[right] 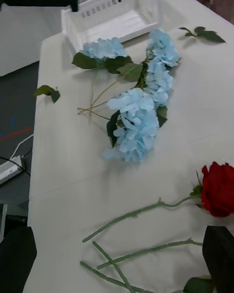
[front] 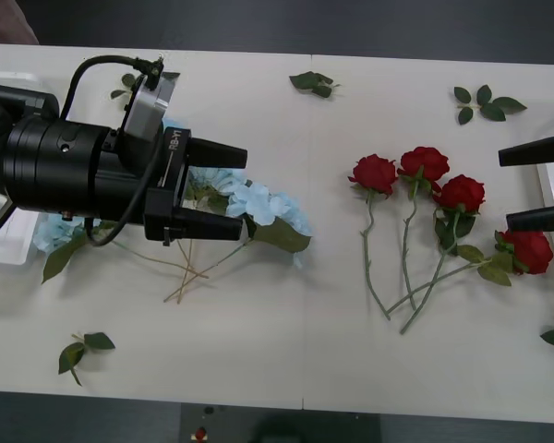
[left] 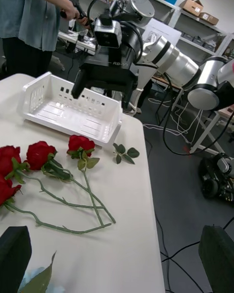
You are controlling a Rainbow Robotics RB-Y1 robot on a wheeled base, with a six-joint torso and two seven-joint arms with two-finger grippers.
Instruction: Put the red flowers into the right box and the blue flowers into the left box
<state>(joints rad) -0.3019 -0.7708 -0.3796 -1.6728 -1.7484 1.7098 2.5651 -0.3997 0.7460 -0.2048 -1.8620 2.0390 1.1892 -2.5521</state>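
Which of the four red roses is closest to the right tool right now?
The rose farthest to the robot's right, lowest of the four blooms in the front view. Its bloom lies just below the right tool; the other three sit further left.

Red flowers [front: 425,198] lie right; blue flowers [front: 258,201] left.

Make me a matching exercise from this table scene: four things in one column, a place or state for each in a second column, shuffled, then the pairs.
Things
1. red flowers
2. blue flowers
3. left gripper
4. right gripper

Places or states
A. open, above the blue heads
B. four in a row on the table's right half
C. open, at the table's right edge, beside the rightmost rose
D. heaped on the table's left half

Pairs: 1-B, 2-D, 3-A, 4-C
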